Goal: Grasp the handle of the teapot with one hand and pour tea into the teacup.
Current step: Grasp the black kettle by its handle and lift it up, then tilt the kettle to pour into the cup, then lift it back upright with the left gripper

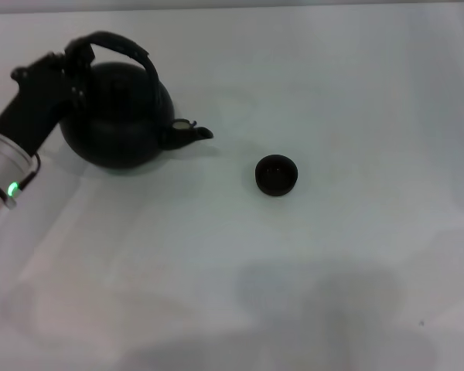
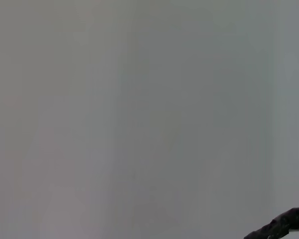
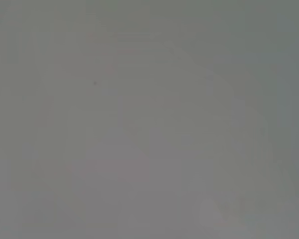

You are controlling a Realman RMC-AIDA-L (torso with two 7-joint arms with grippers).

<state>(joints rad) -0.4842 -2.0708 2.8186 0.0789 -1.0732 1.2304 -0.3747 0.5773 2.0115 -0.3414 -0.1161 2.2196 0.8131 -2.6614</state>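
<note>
**Left tool at the handle, cup waiting off the spout**

Nearest to us on the head view is our left arm, silver sleeve and green light at the frame's left edge, reaching up and forward to the teapot (image 1: 120, 116). Our left tool (image 1: 76, 62) sits right at the left end of the handle (image 1: 124, 48), where the arch comes down toward the pot's shoulder. Dark tool against dark handle: we cannot tell whether the fingers are apart, together or clamped on it. The left wrist view gives us only pale bench (image 2: 139, 119) and a sliver of something dark and textured in one corner, likely the handle, though we would not swear to it.

The teapot stands upright on the bench at the far left, the handle arching over its top. Its spout (image 1: 192, 132) points to our right, and that is the relation that matters: the teacup (image 1: 277, 175) lies to the right of the spout and a little nearer to us, well apart from the pot, mouth up. Spout and cup are roughly in line, so by our reckoning the pot must be carried right and slightly toward us before it tips spout-down.

Our left arm is plainly the nearer one. Our right tool is not in view anywhere; its wrist camera shows bare bench.

We judge this the grasping stage, pour not yet begun.
</note>
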